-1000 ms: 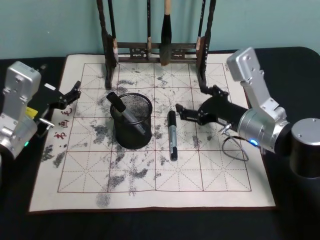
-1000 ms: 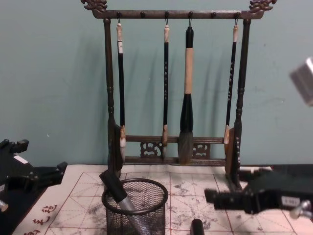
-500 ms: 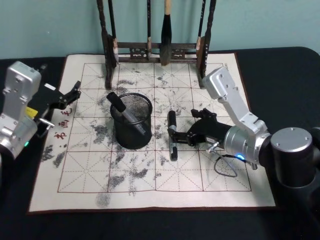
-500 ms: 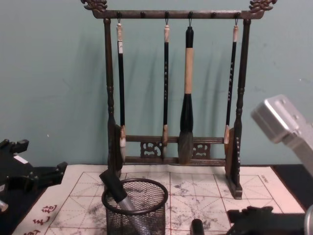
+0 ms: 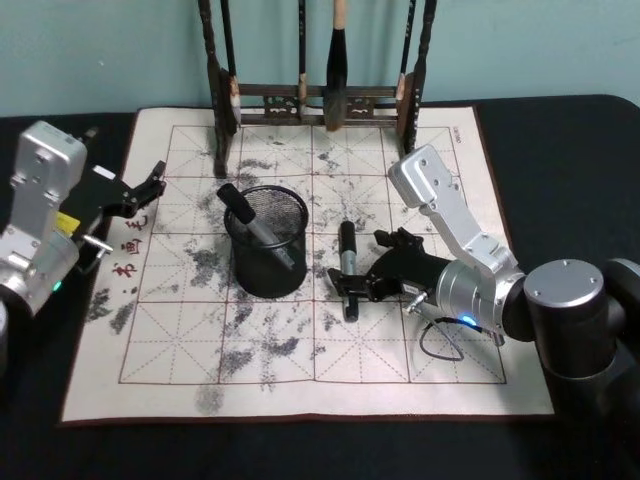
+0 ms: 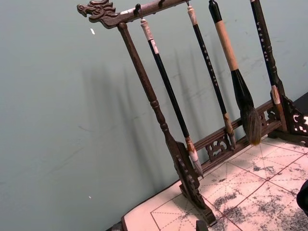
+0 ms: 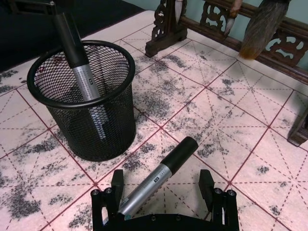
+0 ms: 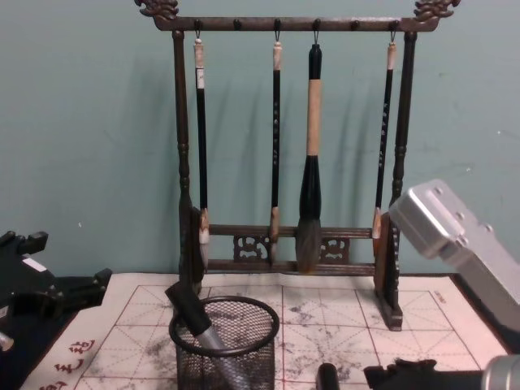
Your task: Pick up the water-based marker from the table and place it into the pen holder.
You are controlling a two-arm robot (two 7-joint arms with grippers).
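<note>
A water-based marker (image 5: 346, 262) with a black cap and a silver barrel lies on the ink-stained mat, just right of the pen holder (image 5: 265, 262). The holder is a black mesh cup, and another marker (image 5: 248, 218) leans inside it. My right gripper (image 5: 345, 290) is low over the mat and open. In the right wrist view its two fingers (image 7: 117, 182) straddle the barrel of the marker (image 7: 161, 175) without closing on it, and the pen holder (image 7: 103, 126) stands just beyond. My left gripper (image 5: 148, 188) hangs open at the mat's left edge.
A tall dark wooden brush rack (image 5: 312, 100) with several hanging brushes stands at the mat's far edge, behind the holder. The mat (image 5: 400, 380) lies on a black table. A thin cable (image 5: 440, 345) loops under my right wrist.
My right gripper has moved left and down, from beside the marker to straddling its barrel. The marker and the left arm have stayed put.
</note>
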